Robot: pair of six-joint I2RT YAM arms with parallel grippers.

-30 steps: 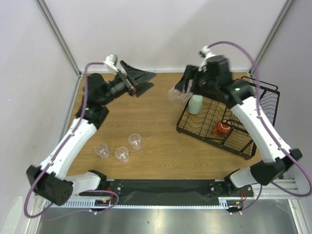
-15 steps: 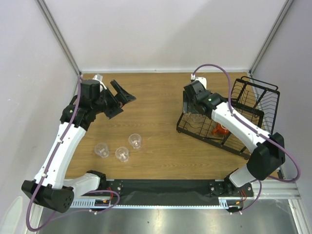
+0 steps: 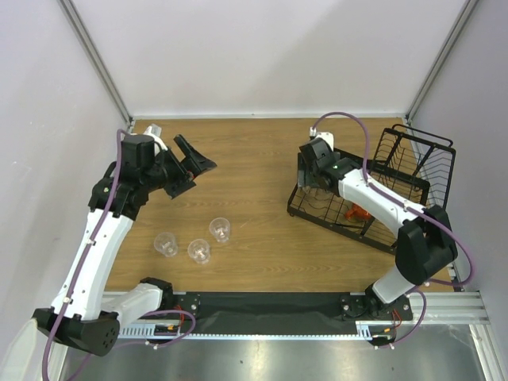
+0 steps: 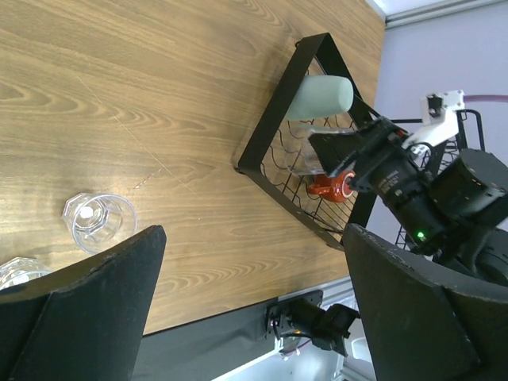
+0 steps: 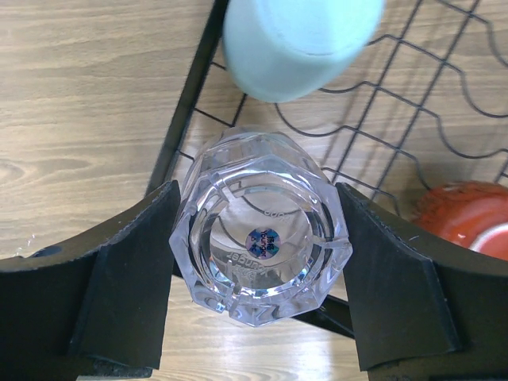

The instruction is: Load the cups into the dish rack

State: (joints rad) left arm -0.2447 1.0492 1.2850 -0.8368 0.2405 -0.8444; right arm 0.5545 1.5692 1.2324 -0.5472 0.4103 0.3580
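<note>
Wood-grain table (image 3: 254, 151) within a pale-walled enclosure. Right gripper (image 5: 258, 266) is clamped on a clear tumbler (image 5: 262, 238), one finger on each side, with the base toward the wrist camera and the mouth down, presumably so that it drains once set on the wires. The tumbler hangs over the left corner of the rack (image 3: 373, 202), across the frame wire and just beside the mint cup (image 5: 298, 40), whose closed end also faces the camera; whether the tumbler touches the wires cannot be told. The mug (image 5: 468, 214) sits deeper in the rack. Left gripper (image 4: 254, 238) is spread and empty above the far left of the table, well apart from the rack, probably kept clear until the next pick. Three loose tumblers (image 3: 198, 251), not yet loaded, stand near the table's front left. Overhead, the right arm hides the held tumbler and the mint cup; both wrist views show the grip itself. From the left wrist, the rack's corner appears obliquely, with cup, mug and right gripper together, plus one loose tumbler and part of another.
</note>
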